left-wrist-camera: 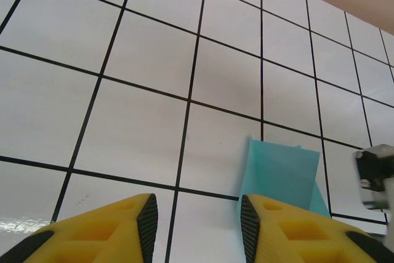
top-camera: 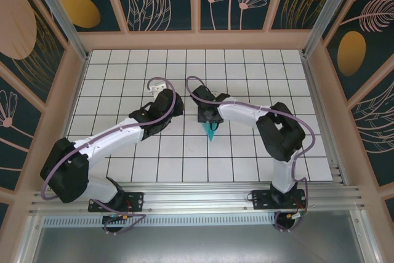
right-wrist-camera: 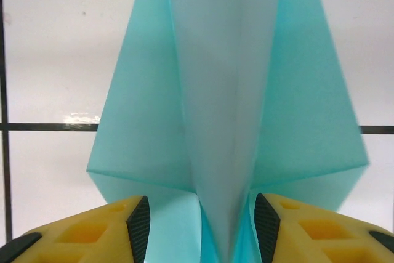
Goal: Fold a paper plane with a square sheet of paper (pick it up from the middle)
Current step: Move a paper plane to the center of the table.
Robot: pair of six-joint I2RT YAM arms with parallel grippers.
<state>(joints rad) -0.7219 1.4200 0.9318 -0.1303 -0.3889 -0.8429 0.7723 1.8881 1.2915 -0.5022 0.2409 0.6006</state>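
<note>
While the paper plane (right-wrist-camera: 221,90) lies mid-way across the gridded table (left-wrist-camera: 123,90), the right gripper (right-wrist-camera: 202,226) straddles its centre ridge, jaws spread; the left gripper (left-wrist-camera: 198,226), alongside, is spread and empty.

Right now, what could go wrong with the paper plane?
1. The right claw stands open around the raised middle ridge of the paper plane. Pulling away could snag the ridge and drag or tip the plane.
2. Its folds look loose, so they may spring open.
3. The left claw is open close beside the plane. A small nudge might crease it.
</note>
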